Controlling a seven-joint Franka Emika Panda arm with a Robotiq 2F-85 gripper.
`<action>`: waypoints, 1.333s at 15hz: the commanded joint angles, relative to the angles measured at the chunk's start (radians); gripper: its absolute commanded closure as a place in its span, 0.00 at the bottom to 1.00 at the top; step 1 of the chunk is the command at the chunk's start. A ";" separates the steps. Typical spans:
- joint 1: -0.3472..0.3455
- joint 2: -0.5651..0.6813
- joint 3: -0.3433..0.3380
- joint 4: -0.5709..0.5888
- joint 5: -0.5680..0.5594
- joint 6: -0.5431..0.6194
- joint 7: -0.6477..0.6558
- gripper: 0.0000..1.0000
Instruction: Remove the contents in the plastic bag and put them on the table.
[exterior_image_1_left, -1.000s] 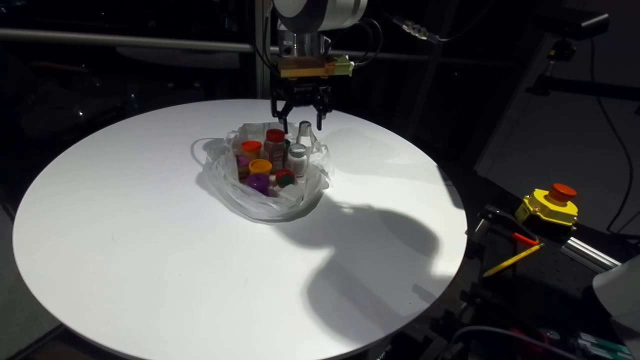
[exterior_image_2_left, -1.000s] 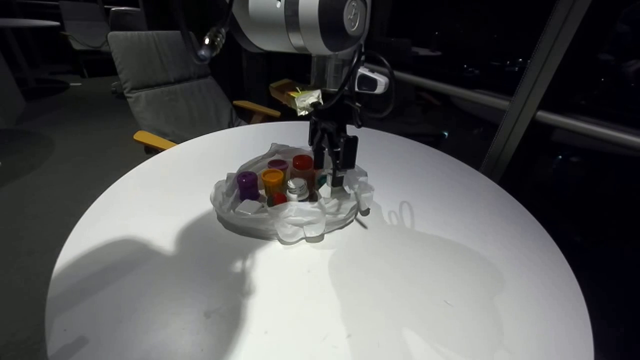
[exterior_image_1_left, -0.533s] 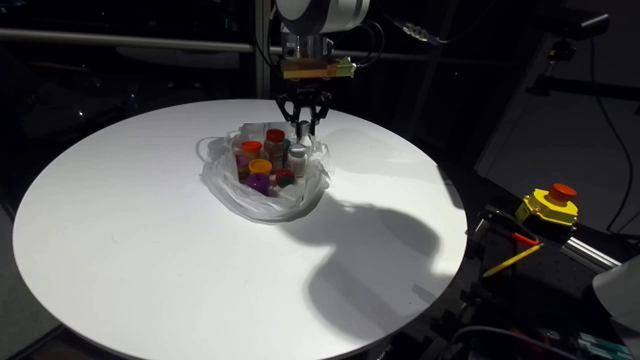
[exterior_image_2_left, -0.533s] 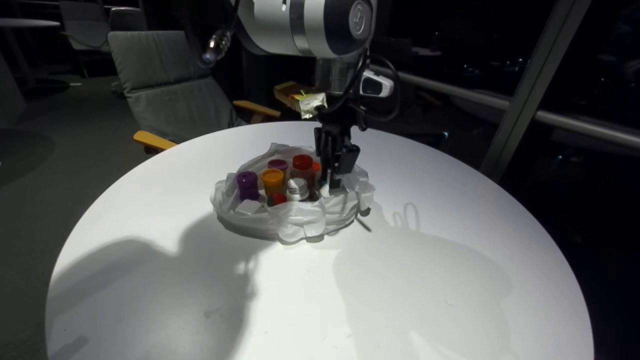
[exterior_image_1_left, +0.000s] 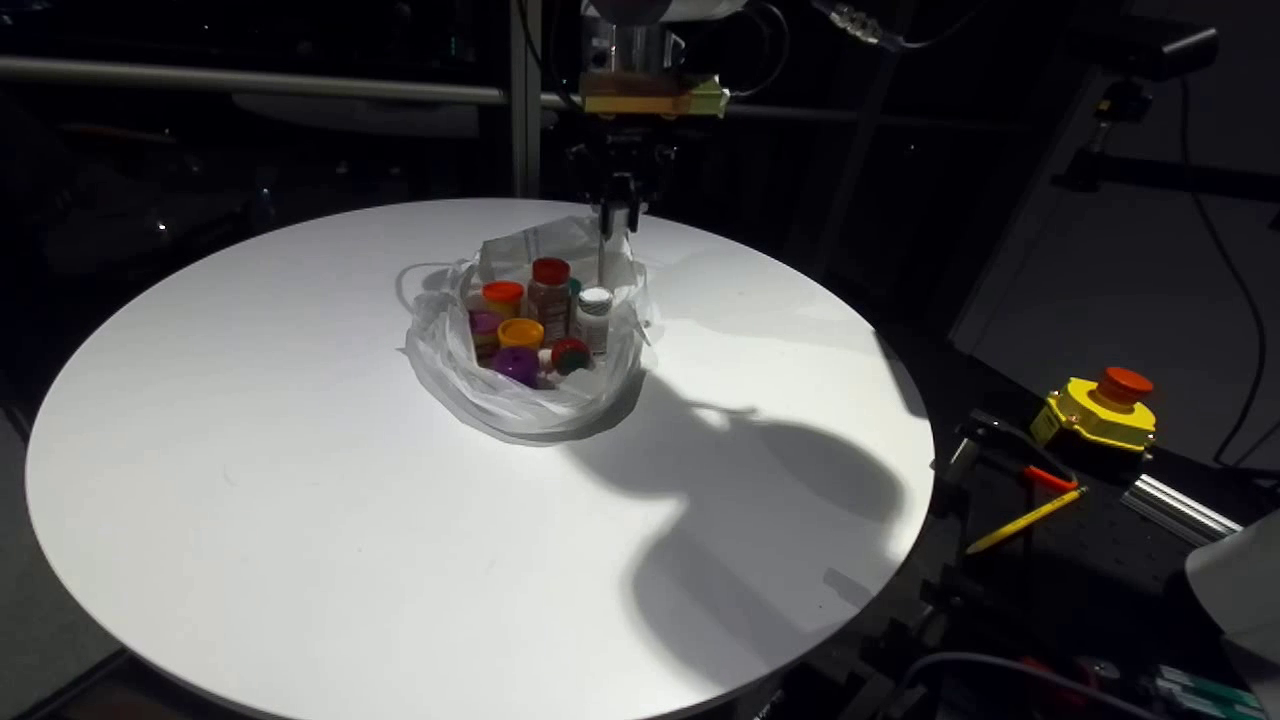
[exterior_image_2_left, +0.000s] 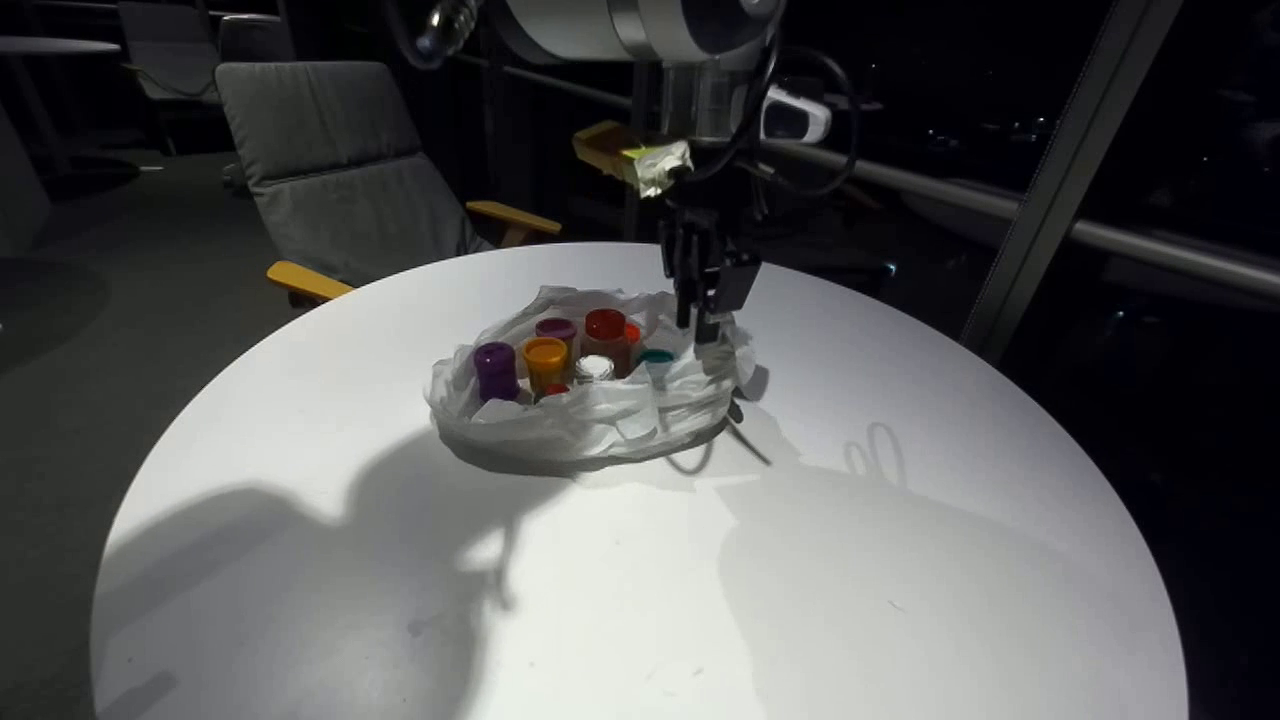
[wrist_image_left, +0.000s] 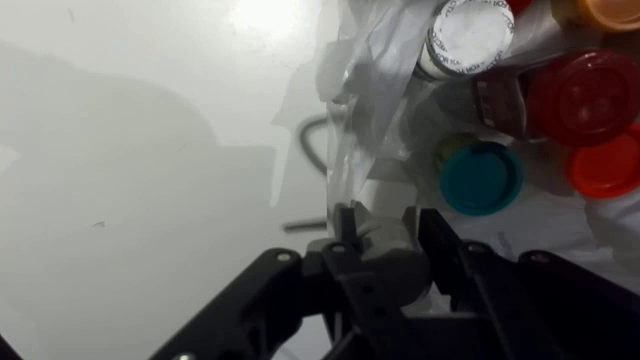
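Unpacking judged barely begun: tool (exterior_image_1_left: 619, 224) pinching a greyish bottle (wrist_image_left: 392, 262) at 1 o'clock of the plastic bag (exterior_image_1_left: 530, 412) in an exterior view, while coloured pots (exterior_image_1_left: 521, 336), red-capped bottle (exterior_image_1_left: 548, 302) and white-topped bottle (exterior_image_1_left: 594, 320) inside await transfer to counter (exterior_image_1_left: 300, 560).

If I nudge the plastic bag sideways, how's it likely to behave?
The plastic bag will likely give and fold: its sides look thin and crumpled. It may resist sliding, loaded with contents like the red-capped bottle. That bottle, tall and narrow, could tip.
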 joint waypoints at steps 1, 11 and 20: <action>-0.008 -0.213 -0.028 -0.166 -0.009 0.075 -0.042 0.89; -0.173 -0.324 0.041 -0.336 0.278 0.119 -0.441 0.89; -0.129 -0.201 -0.041 -0.403 0.150 0.194 -0.252 0.89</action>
